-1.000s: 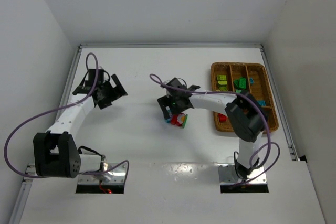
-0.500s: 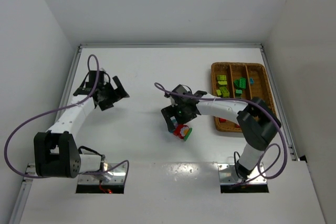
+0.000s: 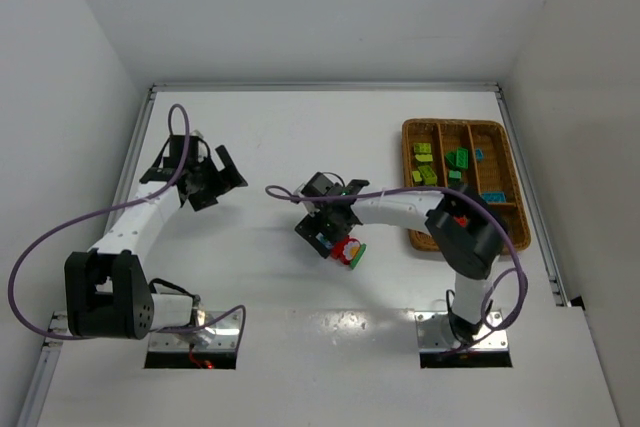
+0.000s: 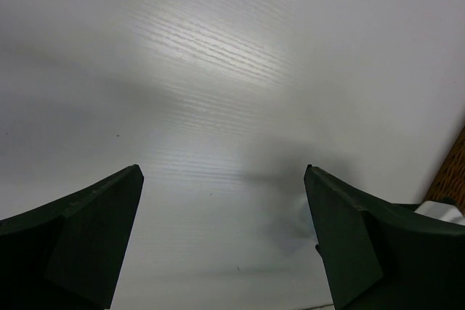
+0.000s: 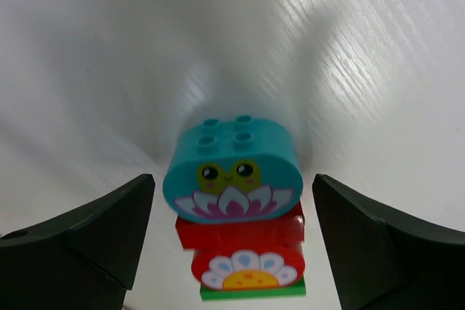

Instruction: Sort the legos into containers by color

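The right gripper (image 5: pixel 231 181) straddles the brick stack (image 5: pixel 236 212), fingers apart and clear of it. At ten o'clock, the left gripper (image 4: pixel 223 172) gapes wide.

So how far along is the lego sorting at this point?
Done: lime green bricks, dark green bricks and teal bricks lie grouped in the wicker tray. In hand: the right gripper stands open astride a stacked piece, teal on red on green, on the table, not gripped. The left gripper hangs open. Left: sorting that stacked piece.
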You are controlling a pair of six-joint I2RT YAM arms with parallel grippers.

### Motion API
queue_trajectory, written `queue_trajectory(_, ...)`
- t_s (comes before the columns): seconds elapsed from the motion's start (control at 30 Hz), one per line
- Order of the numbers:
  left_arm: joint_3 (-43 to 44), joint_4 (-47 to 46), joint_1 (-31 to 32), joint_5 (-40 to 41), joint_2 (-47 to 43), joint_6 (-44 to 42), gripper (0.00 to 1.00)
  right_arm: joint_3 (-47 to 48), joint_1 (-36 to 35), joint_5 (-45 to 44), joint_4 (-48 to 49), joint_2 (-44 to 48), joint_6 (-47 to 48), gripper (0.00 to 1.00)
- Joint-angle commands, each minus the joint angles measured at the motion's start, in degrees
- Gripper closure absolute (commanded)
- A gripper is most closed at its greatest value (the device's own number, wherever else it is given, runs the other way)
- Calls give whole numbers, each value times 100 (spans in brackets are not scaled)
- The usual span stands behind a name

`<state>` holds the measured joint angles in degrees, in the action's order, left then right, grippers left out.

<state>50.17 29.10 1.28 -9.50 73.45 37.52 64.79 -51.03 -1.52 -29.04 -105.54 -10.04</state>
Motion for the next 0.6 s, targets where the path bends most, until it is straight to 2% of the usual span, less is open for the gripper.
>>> queue_trajectory(0.0, -34, -107, -66, -8, -120, -52, 0, 253, 14, 29, 311, -248, 196, 10)
queue_trajectory(0.17, -34, -107, -66, -8, -120, -52, 0, 306, 14, 99, 513, -398, 144, 22)
queue_trajectory(0.2, -34, -107, -66, -8, -120, -52, 0, 306, 14, 47, 513, -450, 143, 30)
queue_trajectory(0.3, -34, -107, -66, -8, -120, -52, 0, 306, 66, -111, 574, -450, 21, 40)
queue_trajectory(0.33, -34, -107, -66, -8, -120, -104, 0, 306, 66, -173, 575, -328, -50, 51)
queue_trajectory(0.43, -34, -107, -66, -8, -120, -104, 0, 306, 285, -296, 575, -134, -392, 64)
queue_trajectory(0.53, -34, -211, -66, -253, -120, -227, 0, 472, 777, -244, 452, 24, -1042, 69)
queue_trajectory(0.57, -86, -282, -66, -594, -120, -227, 0, 629, 935, -130, 382, 24, -1218, 69)
